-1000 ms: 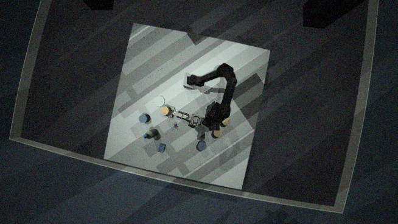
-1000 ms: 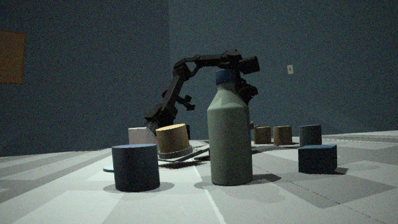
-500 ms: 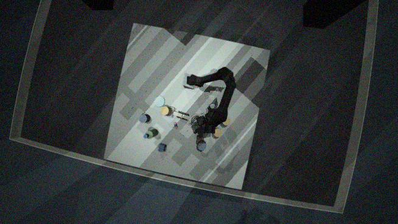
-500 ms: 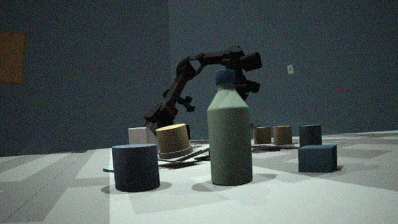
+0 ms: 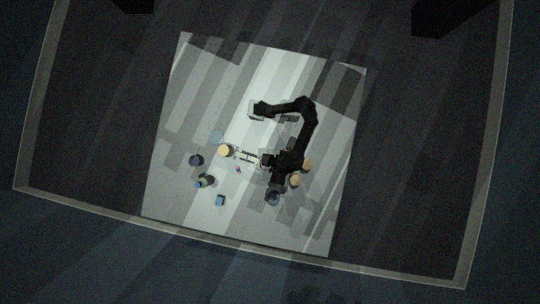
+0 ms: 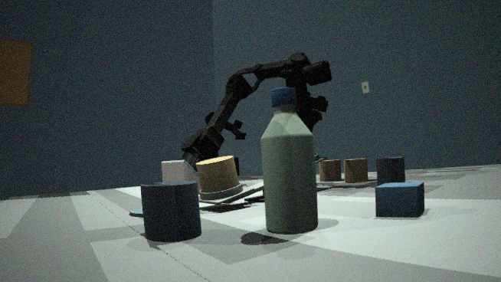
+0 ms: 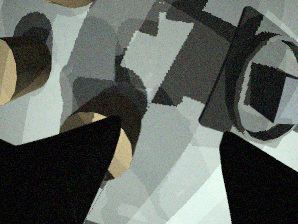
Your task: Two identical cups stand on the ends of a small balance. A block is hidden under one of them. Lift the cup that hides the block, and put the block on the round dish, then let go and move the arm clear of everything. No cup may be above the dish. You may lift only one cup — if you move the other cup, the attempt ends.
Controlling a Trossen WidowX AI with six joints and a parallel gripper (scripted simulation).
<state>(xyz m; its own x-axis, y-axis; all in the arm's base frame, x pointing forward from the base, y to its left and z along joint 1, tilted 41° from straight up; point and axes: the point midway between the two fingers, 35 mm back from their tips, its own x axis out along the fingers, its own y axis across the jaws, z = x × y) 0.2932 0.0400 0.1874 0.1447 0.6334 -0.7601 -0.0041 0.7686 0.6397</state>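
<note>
Overhead top view, low tableside exterior, close downward wrist; table shared.

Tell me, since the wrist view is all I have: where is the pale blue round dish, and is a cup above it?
Observer: In the top view, the pale blue round dish lies beside a tan cylindrical cup, with no cup above it.
Operator: Does that cup stand level?
Observer: No, the exterior view shows it tilted.
Operator: Any tall obstacle nearby?
Observer: Yes, a grey-green bottle with a blue cap stands upright in the exterior view.
</note>
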